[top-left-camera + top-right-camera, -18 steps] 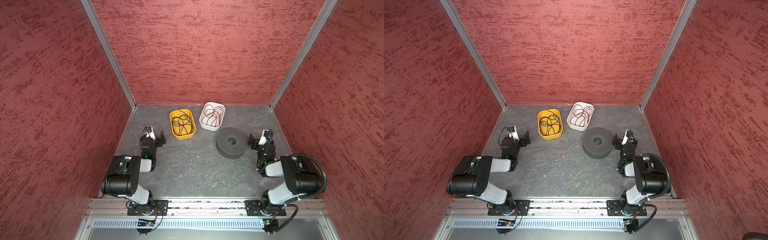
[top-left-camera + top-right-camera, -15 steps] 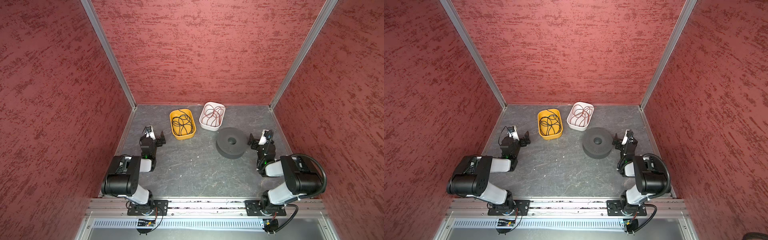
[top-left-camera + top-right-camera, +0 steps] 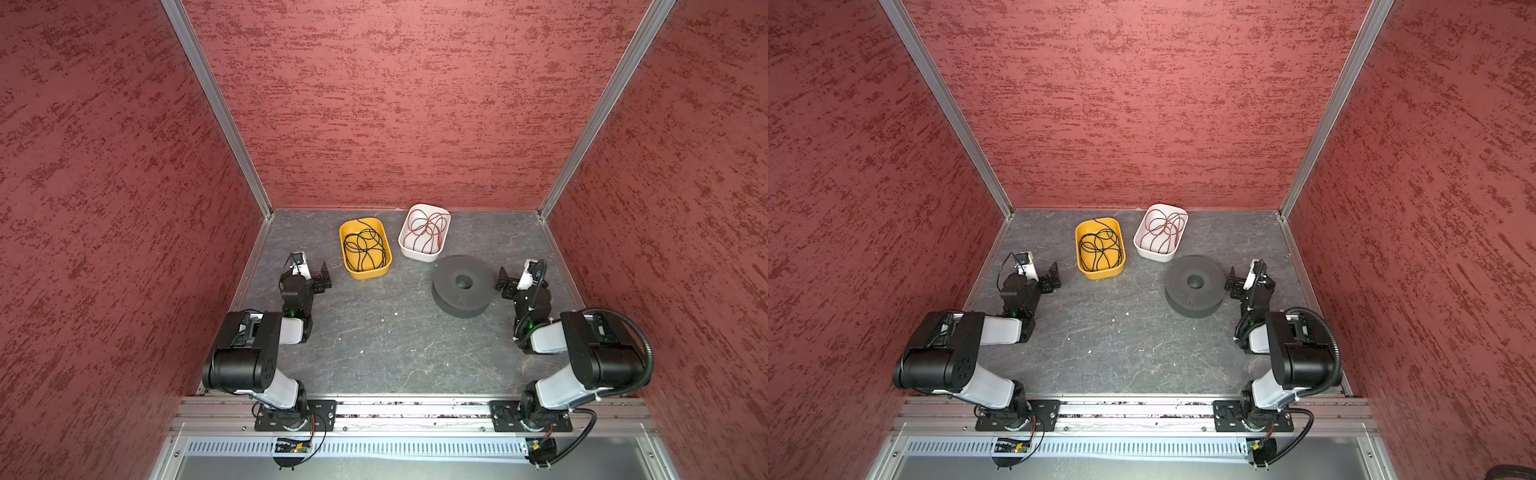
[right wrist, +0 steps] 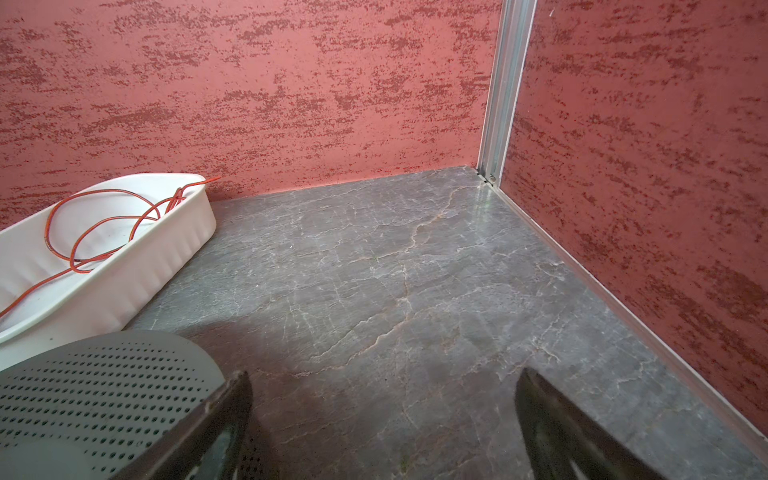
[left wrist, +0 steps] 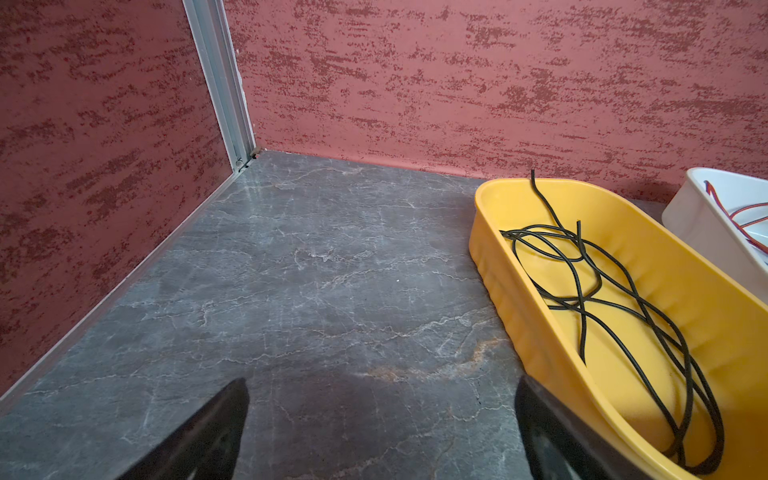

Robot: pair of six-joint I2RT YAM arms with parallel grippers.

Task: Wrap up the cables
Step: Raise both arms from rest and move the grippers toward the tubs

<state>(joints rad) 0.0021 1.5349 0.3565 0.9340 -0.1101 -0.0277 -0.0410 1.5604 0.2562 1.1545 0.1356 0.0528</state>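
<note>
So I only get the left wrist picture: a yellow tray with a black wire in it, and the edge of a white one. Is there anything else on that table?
Observer: Yes, a dark round perforated spool stands on the robot's side of the white tray.
Operator: Is any wire wound on it?
Observer: None that shows; the red wire lies loose in the white tray.
Operator: And the other arm?
Observer: The right gripper is open and empty, close beside the spool.
</note>
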